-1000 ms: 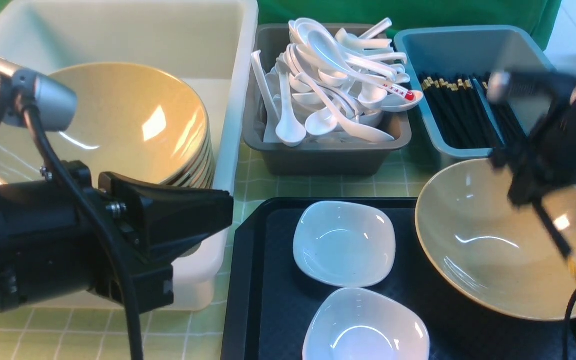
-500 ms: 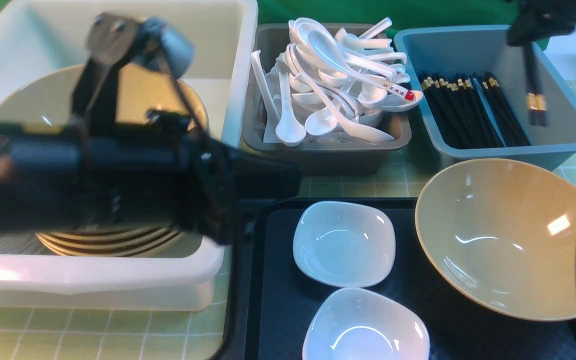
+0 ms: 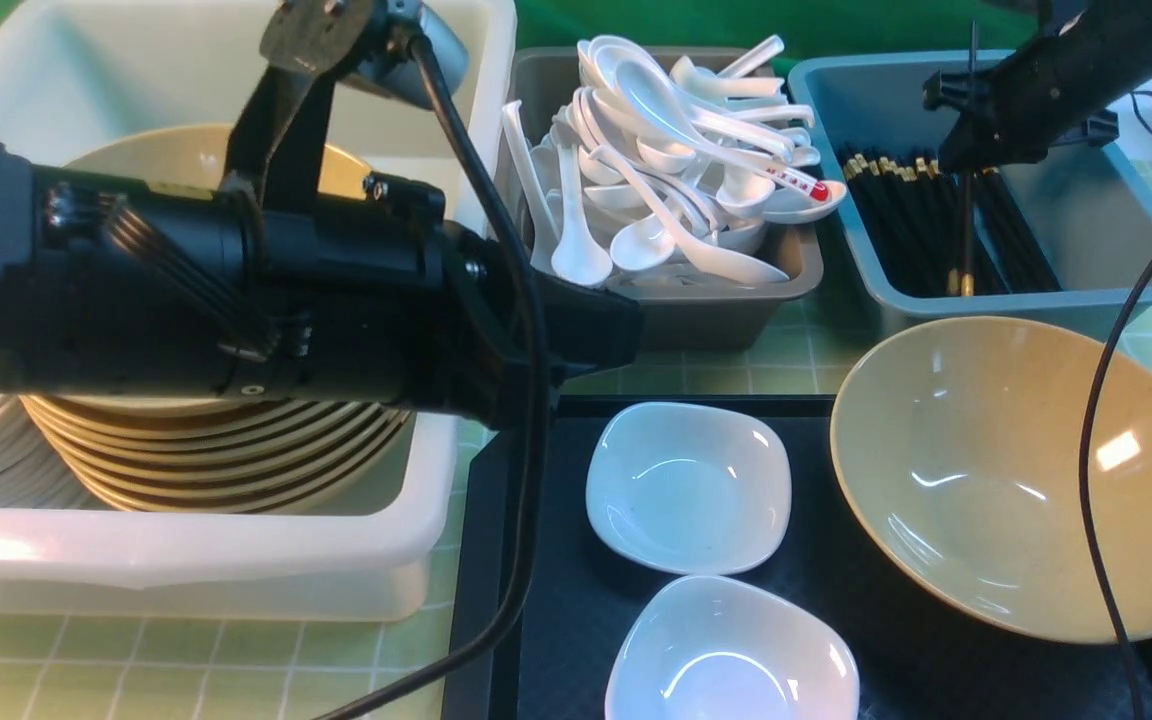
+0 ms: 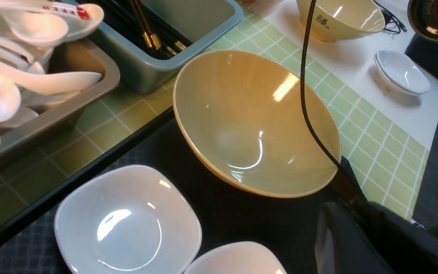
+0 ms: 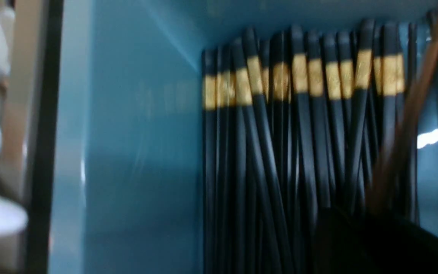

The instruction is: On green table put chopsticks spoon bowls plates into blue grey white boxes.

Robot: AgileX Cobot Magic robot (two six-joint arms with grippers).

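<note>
My right gripper [image 3: 971, 135] is opening on black chopsticks [image 3: 967, 230] that hang upright, gold-banded end down among the chopsticks [image 3: 901, 215] lying in the blue box [image 3: 1116, 215]. The right wrist view shows those chopsticks [image 5: 299, 133] and the blue box floor [image 5: 139, 133]. My left gripper [image 3: 616, 340] hovers by the far left corner of the black tray [image 3: 556, 560]; its jaws are hidden. A tan bowl [image 3: 996, 480] and two white plates [image 3: 688, 487] [image 3: 731, 655] sit on the tray. The left wrist view shows the bowl [image 4: 249, 121] and a plate [image 4: 127, 224].
The white box [image 3: 186, 560] holds a stack of tan bowls [image 3: 216, 455]. The grey box [image 3: 656, 310] is heaped with white spoons [image 3: 676, 170]. The green table [image 3: 716, 372] shows between boxes and tray. Another bowl [image 4: 340, 19] and dishes [image 4: 401, 72] lie beyond.
My right gripper carried the chopsticks from over the tan bowl to the blue box and lowered them upright into it. My left arm swung right, toward the tray.
</note>
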